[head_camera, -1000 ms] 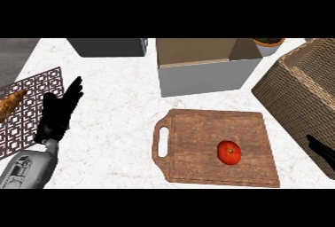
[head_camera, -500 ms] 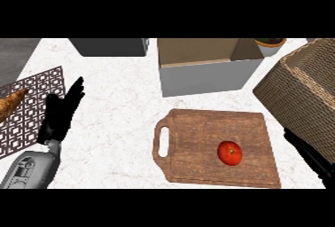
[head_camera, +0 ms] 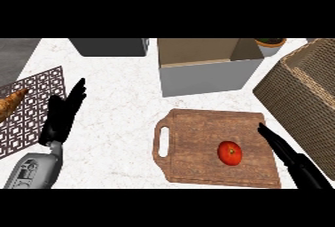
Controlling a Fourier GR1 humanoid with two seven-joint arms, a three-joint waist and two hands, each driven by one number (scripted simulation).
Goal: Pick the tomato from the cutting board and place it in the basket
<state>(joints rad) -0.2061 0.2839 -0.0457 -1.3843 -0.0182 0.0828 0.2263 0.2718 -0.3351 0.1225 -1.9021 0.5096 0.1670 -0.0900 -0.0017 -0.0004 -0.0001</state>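
Note:
A red tomato (head_camera: 230,153) lies on the wooden cutting board (head_camera: 196,137), toward its right side. The woven basket (head_camera: 304,95) stands at the right edge, just beyond the board. My right hand (head_camera: 291,159) comes in from the lower right with straight fingers over the board's right edge, a short way right of the tomato and not touching it. My left hand (head_camera: 62,117) rests open at the left, fingers pointing up, far from the board.
A grey open box (head_camera: 206,66) stands behind the board. A dark container (head_camera: 108,46) sits at the back left, a small pot (head_camera: 270,44) at the back right. A patterned mat (head_camera: 29,106) with a croissant (head_camera: 9,104) lies at the left edge.
My right hand has moved in from the right edge, up and left along the board toward the tomato. The left hand has hardly shifted. The tomato has stayed put.

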